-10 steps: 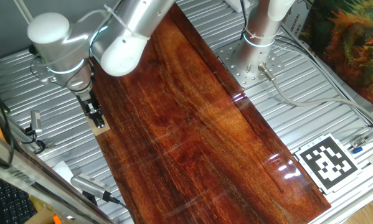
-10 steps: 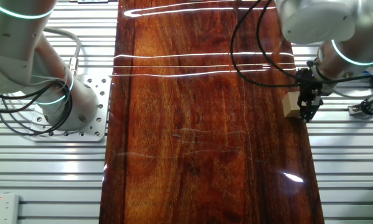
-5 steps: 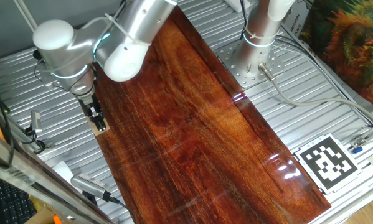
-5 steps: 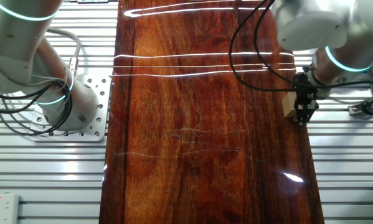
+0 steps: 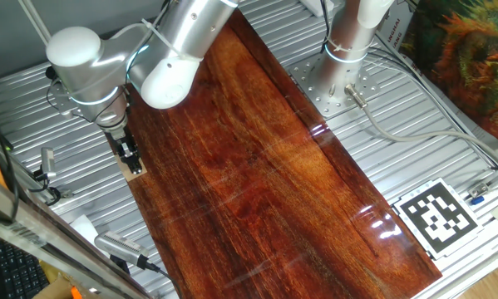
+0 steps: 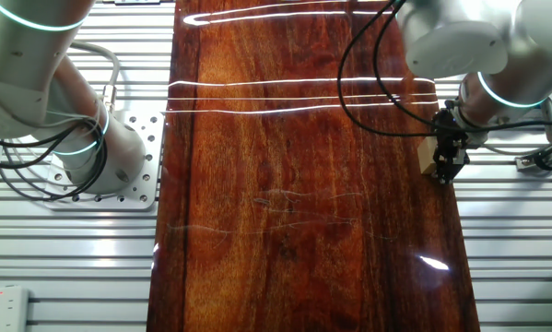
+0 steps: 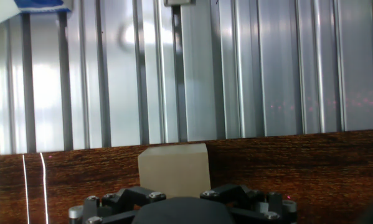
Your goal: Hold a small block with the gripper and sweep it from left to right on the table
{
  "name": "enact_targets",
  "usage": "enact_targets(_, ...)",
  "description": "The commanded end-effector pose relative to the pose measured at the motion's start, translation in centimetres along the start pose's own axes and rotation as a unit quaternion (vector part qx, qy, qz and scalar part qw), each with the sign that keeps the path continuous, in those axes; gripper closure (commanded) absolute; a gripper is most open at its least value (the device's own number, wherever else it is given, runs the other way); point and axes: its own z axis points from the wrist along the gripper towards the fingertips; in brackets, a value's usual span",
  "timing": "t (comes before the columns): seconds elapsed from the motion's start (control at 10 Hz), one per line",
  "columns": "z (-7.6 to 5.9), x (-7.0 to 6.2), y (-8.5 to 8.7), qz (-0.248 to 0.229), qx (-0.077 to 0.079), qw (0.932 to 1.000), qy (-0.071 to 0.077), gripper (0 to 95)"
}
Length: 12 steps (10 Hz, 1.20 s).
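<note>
The small block [image 7: 174, 169], a light tan wooden cube, rests on the table [image 5: 265, 174] at its edge beside the ribbed metal. In the hand view it sits centred just beyond my gripper [image 7: 177, 200], with a black finger [image 7: 114, 202] showing on each side of its lower part. In one fixed view the gripper [image 5: 130, 157] stands upright over the block [image 5: 135, 173]. In the other fixed view the gripper [image 6: 444, 169] hides most of the block [image 6: 428, 159]. The contact between fingers and block is hidden, so I cannot tell whether they grip it.
Ribbed grey metal [image 5: 448, 158] surrounds the board. The arm's base on a bolted plate stands across the board from the gripper. A black-and-white marker tag [image 5: 436, 216] lies at one end. Black cables [image 6: 377, 83] hang over the board near the arm.
The gripper has lowered over the block, covering most of it in the other fixed view. The block has not moved.
</note>
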Motion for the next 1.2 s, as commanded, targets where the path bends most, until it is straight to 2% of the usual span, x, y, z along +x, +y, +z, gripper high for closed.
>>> enact_targets(0.1, 0.18, -0.04, 0.02, 0.0, -0.001, 1.0, 0.0, 19.0)
enact_targets(0.8, 0.38, -0.02, 0.03, -0.001, -0.001, 1.0, 0.001, 19.0)
enact_targets(0.9, 0.38, -0.02, 0.03, 0.0, -0.001, 1.0, 0.001, 38.0)
enact_targets(1.2, 0.37, -0.03, 0.03, 0.001, -0.004, 1.0, 0.002, 38.0)
